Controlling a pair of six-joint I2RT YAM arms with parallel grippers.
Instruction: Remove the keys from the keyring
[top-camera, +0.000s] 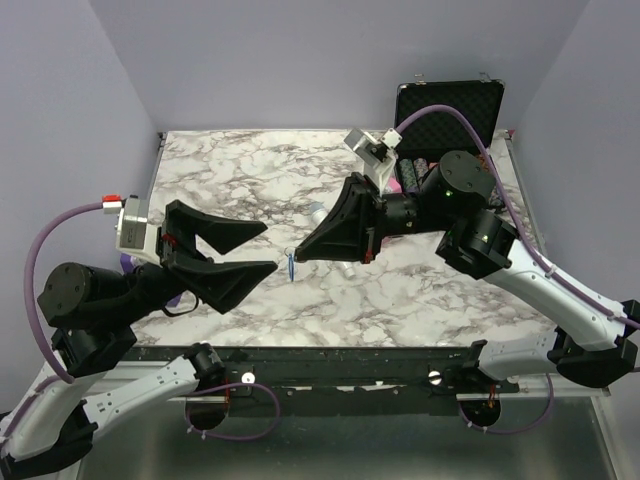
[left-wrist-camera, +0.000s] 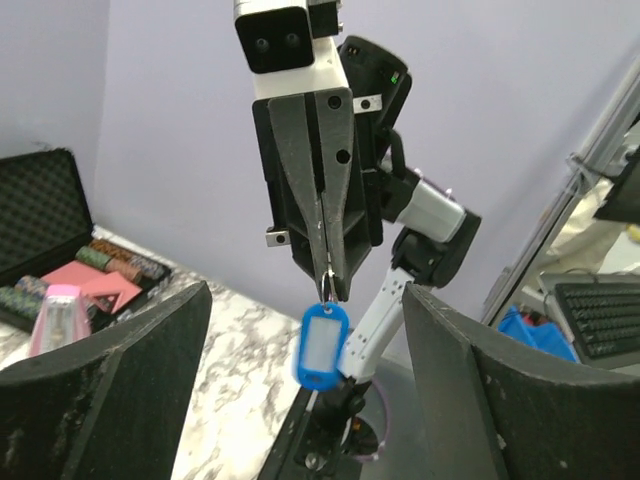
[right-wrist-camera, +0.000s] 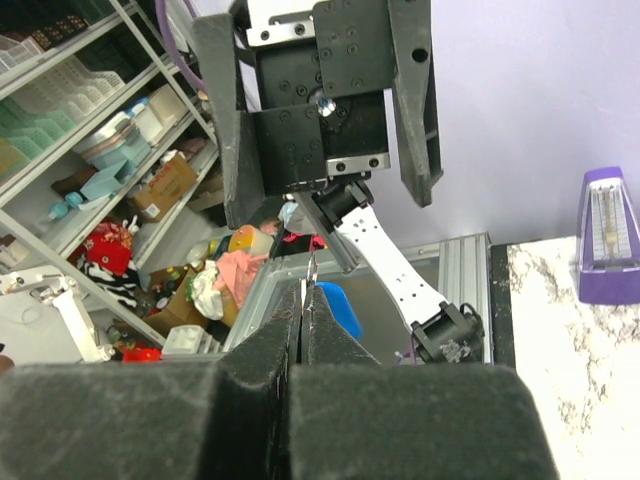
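My right gripper (top-camera: 297, 255) is shut on the thin silver keyring (left-wrist-camera: 329, 287) and holds it above the marble table. The key (left-wrist-camera: 320, 345) hangs from the ring below the tips; I see only its blue plastic head with a pale window, no blade. It shows as a small blue sliver in the top view (top-camera: 290, 267). In the right wrist view the ring (right-wrist-camera: 311, 268) pokes out of the closed tips (right-wrist-camera: 303, 296), the blue head (right-wrist-camera: 337, 306) just behind. My left gripper (top-camera: 268, 248) is open, its fingertips just short of the key, not touching it.
A black case (top-camera: 450, 105) with poker chips stands open at the back right. A purple metronome (right-wrist-camera: 605, 235) sits near the left arm. A white-and-grey object (top-camera: 345, 268) lies partly hidden under the right gripper. The table's front edge (top-camera: 330, 352) is far below.
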